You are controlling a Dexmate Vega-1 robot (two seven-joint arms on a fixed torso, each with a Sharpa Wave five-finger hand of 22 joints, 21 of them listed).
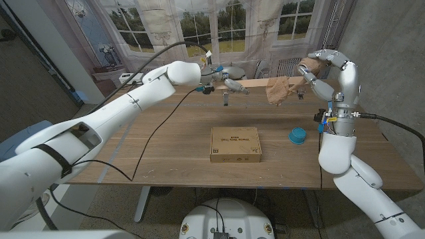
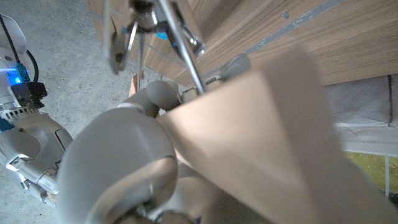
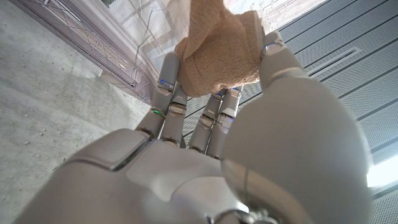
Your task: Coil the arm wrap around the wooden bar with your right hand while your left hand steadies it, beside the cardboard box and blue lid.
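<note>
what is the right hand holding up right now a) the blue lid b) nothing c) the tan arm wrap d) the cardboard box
c: the right hand grips the tan arm wrap raised above the table, while the blue lid and cardboard box lie on the tabletop, untouched.

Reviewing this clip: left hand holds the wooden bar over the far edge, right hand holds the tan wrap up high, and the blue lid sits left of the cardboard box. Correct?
One slip: in the head view the blue lid sits right of the cardboard box, not left. The left hand does hold the wooden bar, and the right hand holds the tan wrap raised.
</note>
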